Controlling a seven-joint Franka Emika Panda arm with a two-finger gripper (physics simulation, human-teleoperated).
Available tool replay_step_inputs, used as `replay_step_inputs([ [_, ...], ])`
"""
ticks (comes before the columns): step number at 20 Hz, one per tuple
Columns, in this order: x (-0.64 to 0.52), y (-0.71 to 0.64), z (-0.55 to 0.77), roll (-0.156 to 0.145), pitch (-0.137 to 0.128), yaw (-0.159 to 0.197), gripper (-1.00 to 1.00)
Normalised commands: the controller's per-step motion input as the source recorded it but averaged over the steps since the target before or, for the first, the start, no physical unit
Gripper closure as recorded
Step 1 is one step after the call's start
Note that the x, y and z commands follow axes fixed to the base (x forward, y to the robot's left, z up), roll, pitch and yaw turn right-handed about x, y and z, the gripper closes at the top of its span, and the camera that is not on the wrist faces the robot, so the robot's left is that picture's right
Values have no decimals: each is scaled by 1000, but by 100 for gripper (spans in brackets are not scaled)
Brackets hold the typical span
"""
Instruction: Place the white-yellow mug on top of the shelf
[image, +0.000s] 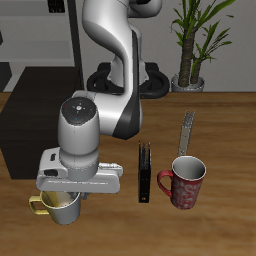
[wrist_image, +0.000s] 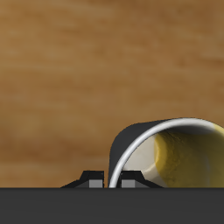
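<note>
no readable text, labels, brands, numbers or signs on anything shown

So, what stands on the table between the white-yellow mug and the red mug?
A thin black upright slab stands between the white-yellow mug and the red mug, nearer the red one; only the exterior view shows this.

Table (image: 220, 120) viewed from front, above, at distance. Wrist view aimed straight down, close. White-yellow mug (image: 62, 205) (wrist_image: 171, 153) is shared.

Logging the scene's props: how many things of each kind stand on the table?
Mugs: 2, the white-yellow mug under the claw and the red mug
Black upright slab: 1
Black shelf: 1
Grey flat tool: 1
Total: 5
</note>
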Motion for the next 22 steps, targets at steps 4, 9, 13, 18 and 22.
replay_step_inputs([
  [4,-131,48,377,-2,-47,21,100],
  [9,-231,32,681,-4,-71,-3,100],
  [13,-271,47,658,5,-69,23,100],
  [18,-298,-8,680,-16,-69,20,100],
  [22,-302,-51,627,-21,-50,-1,100],
])
